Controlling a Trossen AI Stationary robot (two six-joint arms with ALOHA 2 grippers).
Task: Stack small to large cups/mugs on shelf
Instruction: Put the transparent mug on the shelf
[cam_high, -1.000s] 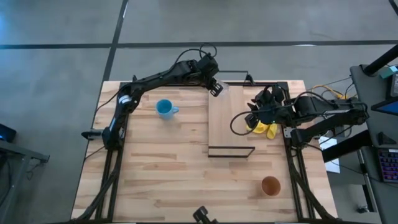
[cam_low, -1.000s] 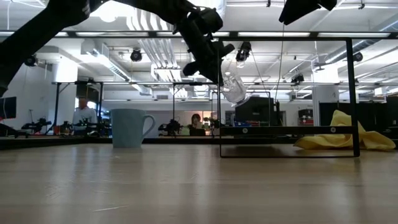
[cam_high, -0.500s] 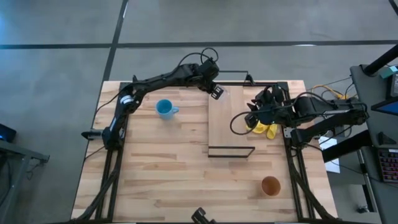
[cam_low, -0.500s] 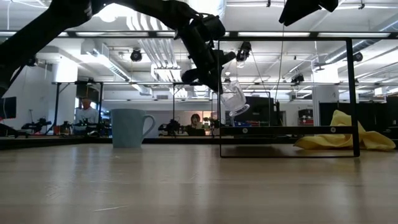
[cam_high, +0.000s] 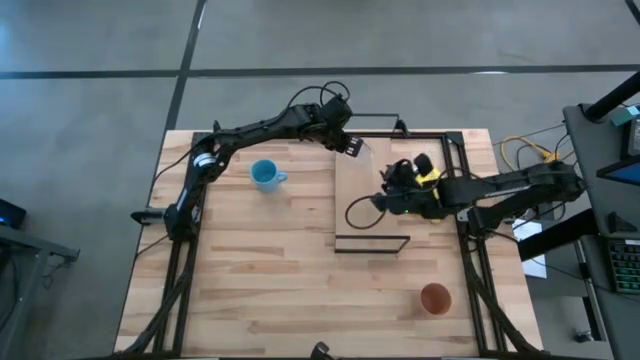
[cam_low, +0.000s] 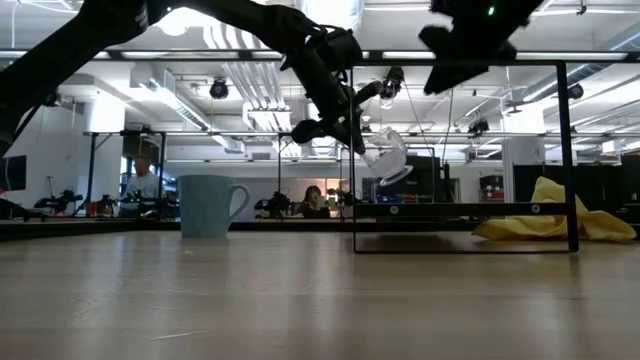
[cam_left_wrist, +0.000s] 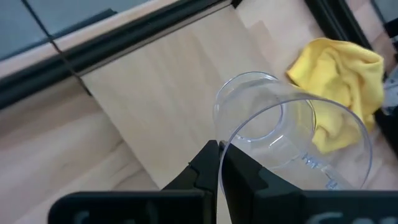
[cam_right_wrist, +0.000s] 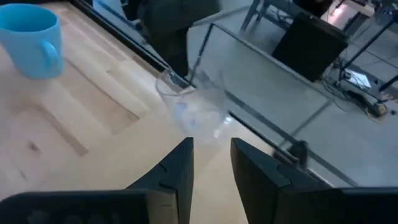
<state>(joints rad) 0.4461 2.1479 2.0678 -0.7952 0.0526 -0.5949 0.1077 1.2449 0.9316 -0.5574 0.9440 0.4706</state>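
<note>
Three vessels are on my screens, and I take them from the near edge outward. Nearest me, the larger brown-orange cup stands alone at the near right corner of the big wooden tabletop, well apart from both arms. Farther in, the narrow light-wood shelf board with its thin black wire frame runs from mid-table to the far edge. My right gripper hangs over the right side of that board; in its wrist view the two dark fingers stand a little apart with nothing between them. Just beside it to the right, a crumpled yellow cloth shows past the arm. To the left of the board, the light-blue mug with a handle stands upright on the tabletop, handle pointing right. Farthest out, my left gripper is over the far left corner of the board, its jaws pinched tight on the rim of the tiny clear glass cup. The low view shows that cup tilted and held in the air above the board, touching nothing below it.
</note>
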